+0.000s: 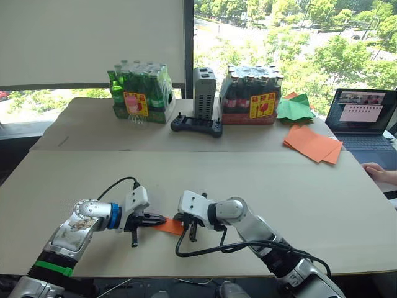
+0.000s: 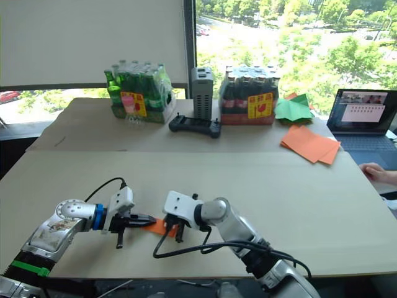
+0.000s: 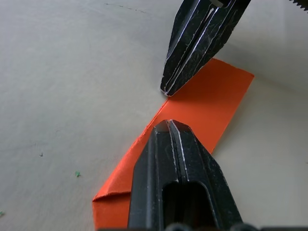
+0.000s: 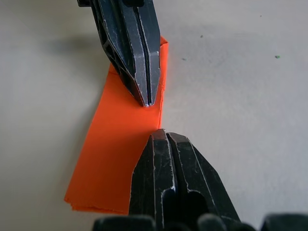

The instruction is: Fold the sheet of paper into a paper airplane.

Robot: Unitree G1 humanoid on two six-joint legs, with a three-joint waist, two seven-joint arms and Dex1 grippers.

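The sheet of paper (image 1: 169, 225) lies flat on the worktop (image 1: 260, 180), near its front edge, between the two grippers. It is already folded into a narrow orange strip of several layers, with a small turned corner at one end; it does not yet read as a finished airplane.

The left gripper (image 1: 152, 220) reaches in from the left with its fingers (image 4: 137, 57) pressed together, tips resting on the long edge of the strip. The right gripper (image 1: 188, 227) comes from the opposite side, fingers (image 3: 202, 43) likewise closed tip to tip, and meets the same edge just beside the left tips. Neither pair visibly clamps the paper; both appear to press down on it.

Handling assessment: the strip is very light and thin, so it slides readily on the smooth worktop and lifts with any sideways drag. The stacked layers make it stiffer along its length than a single sheet, but the folds can spring open when released. Hold it by pressing downward on the folded edge, or pinch across that edge at mid-length where the layers are thickest. Avoid the loose open end.

At the back of the worktop stand two bottle packs (image 1: 139, 93), a stack of orange sheets (image 1: 313, 144) and a green paper shape (image 1: 294, 108).
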